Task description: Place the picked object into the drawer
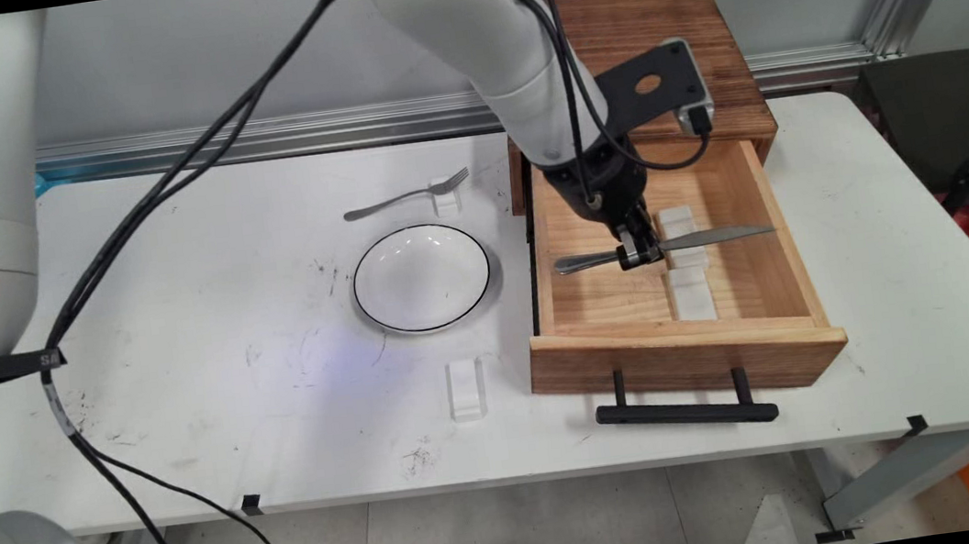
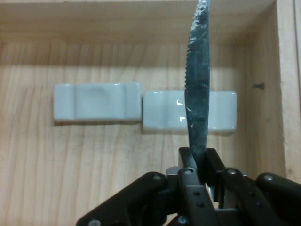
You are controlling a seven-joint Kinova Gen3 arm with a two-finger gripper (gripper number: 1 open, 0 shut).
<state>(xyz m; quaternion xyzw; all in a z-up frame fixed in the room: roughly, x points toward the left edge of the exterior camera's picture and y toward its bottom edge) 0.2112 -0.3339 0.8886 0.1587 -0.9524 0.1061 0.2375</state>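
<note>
The knife [image 1: 666, 246] — stiff, thin, light, probably slick metal, best taken near where handle meets blade — is pinched there by the gripper [image 1: 641, 253] with fingers closed on it, held level inside the open drawer [image 1: 689, 358], above two white rests [image 2: 141, 107].

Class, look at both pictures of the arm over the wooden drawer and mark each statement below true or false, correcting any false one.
1. The end effector is shut on the knife. True.
2. The drawer is closed. False: it is pulled open.
3. The fork lies in the bowl. False: it lies on the table, tines on a white rest.
4. Two white rests lie in the drawer. True.
5. The bowl has a dark rim. True.
</note>
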